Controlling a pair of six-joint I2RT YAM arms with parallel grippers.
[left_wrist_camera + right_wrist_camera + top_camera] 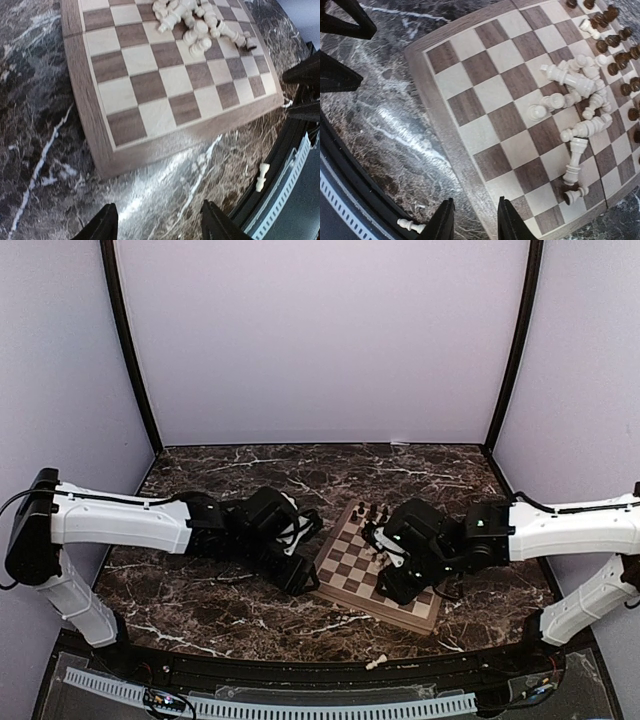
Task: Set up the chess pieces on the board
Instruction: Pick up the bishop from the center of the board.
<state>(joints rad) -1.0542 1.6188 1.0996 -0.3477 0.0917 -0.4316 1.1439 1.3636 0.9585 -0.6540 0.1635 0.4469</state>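
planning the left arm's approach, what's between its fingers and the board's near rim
Only bare marble tabletop lies between the left fingers and the board, per the left wrist view. A stray pale piece sits off to the side.

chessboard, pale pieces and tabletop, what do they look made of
The board looks like wood: grain shows in its squares and tan rim, with a satin finish. The pale pieces look like turned cream wood, possibly plastic. The tabletop looks like polished dark marble or laminate: white veins, glossy glare.
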